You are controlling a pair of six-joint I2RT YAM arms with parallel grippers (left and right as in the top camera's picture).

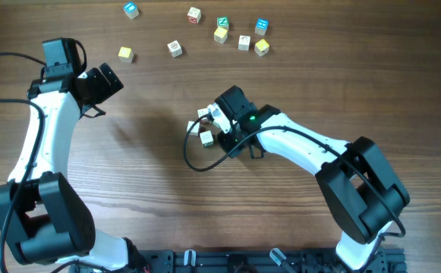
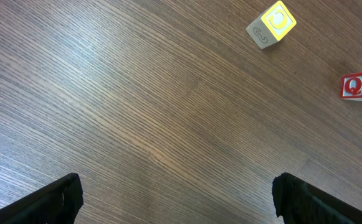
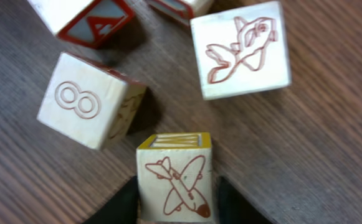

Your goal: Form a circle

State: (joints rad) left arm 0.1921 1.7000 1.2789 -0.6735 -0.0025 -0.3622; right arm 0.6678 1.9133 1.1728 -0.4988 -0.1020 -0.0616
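The circle (image 1: 206,138) sat near the middle of the desk (image 1: 129,167), mostly hidden in the overhead view beneath the right tool (image 3: 177,200), and it was a loose cluster, not a closed ring. In the right wrist view the plane cube (image 3: 174,180) stood nearest the camera, with a red aeroplane on its front face and a yellow-edged face above. The right tool was opening around the plane cube, its dark fingers (image 3: 126,202) beside both side faces. Up and to the left of the plane cube lay a tilted cube with an 8 (image 3: 86,107), close but not touching. Up and to the right of the plane cube lay a fish cube (image 3: 242,50), with a gap of bare wood between them. Beyond the plane cube, at the top edge, a letter A cube (image 3: 92,17) was partly cut off. Well away from the plane cube, toward the far edge of the desk, loose cubes (image 1: 220,35) were scattered. The left tool (image 2: 181,205) hung far to the left of the plane cube with its jaws spread wide over bare wood, holding nothing, a yellow cube (image 2: 272,23) and a red Q cube (image 2: 358,85) ahead of it.
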